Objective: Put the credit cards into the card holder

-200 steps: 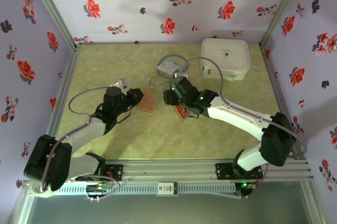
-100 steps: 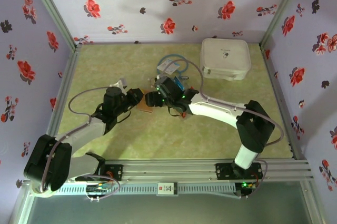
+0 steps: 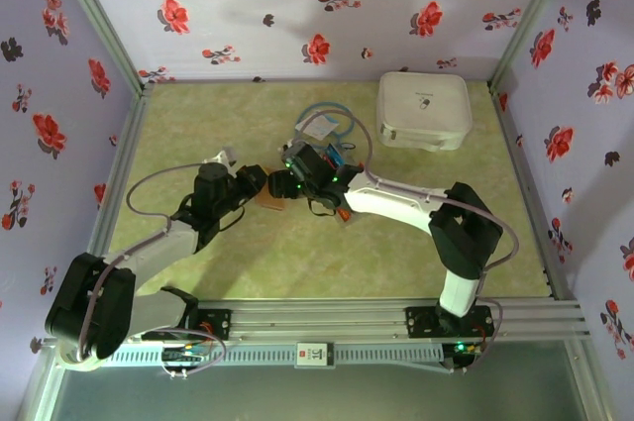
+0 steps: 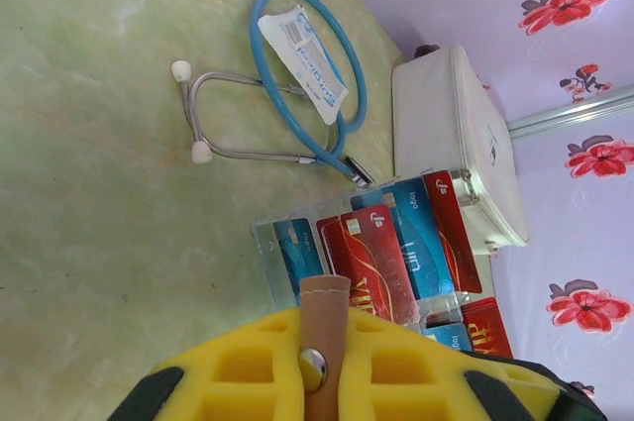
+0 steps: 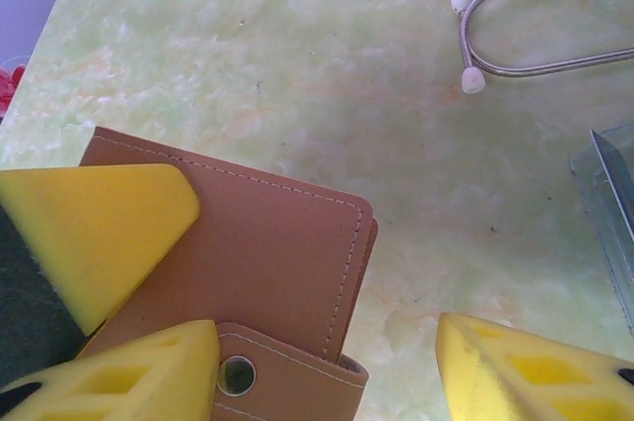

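Strap side first: the card holder (image 5: 267, 263) sits between the two arms with its cover closed and a snap strap wrapped over one edge. The left gripper (image 4: 325, 342) is clenched on the holder at that strap, the brown tab and its stud standing up between the yellow pads. The right gripper (image 5: 327, 381) hangs just over the holder's corner, jaws well apart and nothing in them. One of its pads is at the strap tab, touching or nearly so, and the other stands off the holder over bare table (image 5: 297, 45), so the tab and rounded corner lie inside the gap. In the right wrist view the holder's longer edge runs away from that gripper toward the left arm's pad (image 5: 94, 228), which rests on the cover. The credit cards (image 4: 391, 253), red and blue, stand side by side in a clear tray (image 4: 265, 263) just beyond the holder, on the side away from the left gripper. The right arm is therefore nearer to them, and free. I judge the holder must be unsnapped and opened before any card goes in, with the pull directed away from the left gripper's hold.
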Controlling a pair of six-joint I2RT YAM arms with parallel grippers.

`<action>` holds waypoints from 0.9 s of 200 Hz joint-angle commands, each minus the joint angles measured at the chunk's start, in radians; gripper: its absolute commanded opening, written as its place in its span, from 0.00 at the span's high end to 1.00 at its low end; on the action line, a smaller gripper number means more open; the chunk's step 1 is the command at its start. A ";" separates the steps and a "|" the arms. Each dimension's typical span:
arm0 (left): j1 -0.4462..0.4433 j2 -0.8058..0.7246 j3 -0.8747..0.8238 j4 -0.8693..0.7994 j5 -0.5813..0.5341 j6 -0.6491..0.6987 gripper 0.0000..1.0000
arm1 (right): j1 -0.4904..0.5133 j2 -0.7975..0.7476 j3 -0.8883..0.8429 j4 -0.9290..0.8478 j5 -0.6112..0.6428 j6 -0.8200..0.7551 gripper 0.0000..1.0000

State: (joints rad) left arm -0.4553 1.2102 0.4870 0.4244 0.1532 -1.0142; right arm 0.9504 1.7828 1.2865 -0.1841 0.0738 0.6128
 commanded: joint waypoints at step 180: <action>-0.005 -0.030 -0.013 0.078 0.008 -0.068 1.00 | 0.009 -0.139 -0.203 0.299 -0.089 0.066 0.37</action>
State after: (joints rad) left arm -0.4564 1.2076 0.4866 0.4561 0.1539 -1.0534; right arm 0.9520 1.6234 1.0737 0.0849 -0.0021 0.6811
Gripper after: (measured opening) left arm 0.099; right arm 0.628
